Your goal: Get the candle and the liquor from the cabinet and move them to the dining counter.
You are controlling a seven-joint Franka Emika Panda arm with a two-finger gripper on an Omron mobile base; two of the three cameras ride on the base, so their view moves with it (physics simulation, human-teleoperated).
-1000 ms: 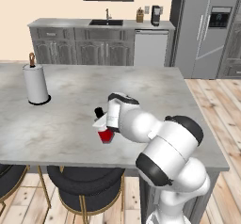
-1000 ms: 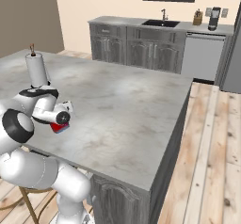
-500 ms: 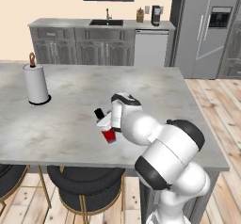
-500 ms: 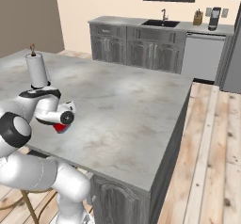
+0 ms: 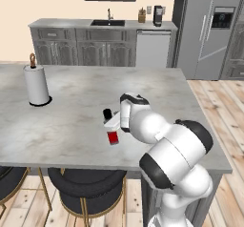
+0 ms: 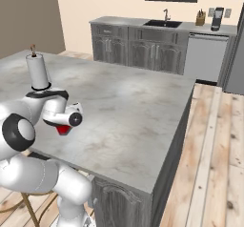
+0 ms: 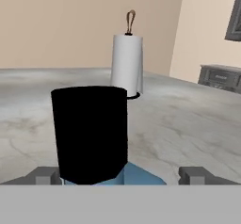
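We note the liquor (image 5: pixel 111 128) on the desk (image 5: pixel 71 111), near the long edge that carries the stools and toward the corner on the arm's side. From the left base view its black cap points away from that edge and its red body points toward it, but the bottle looks upright or nearly so. In the hand view the black cap (image 7: pixel 89 133) rises large in front of the camera, with a strip of light blue shoulder below it.

Our hand (image 5: pixel 116 124) sits at the bottle, its white body partly covering the middle of it. The two dark fingertips (image 7: pixel 47 175) stand wide apart, one on each side of the bottle; the tip on the cap's side looks close to it, the other stands well clear. We cannot tell whether either tip touches.

The paper-towel roll (image 5: pixel 36 84) stands upright on its dark base, well apart from the bottle, toward the far desk corner. From the right base view the red body (image 6: pixel 62 129) shows just under the hand.
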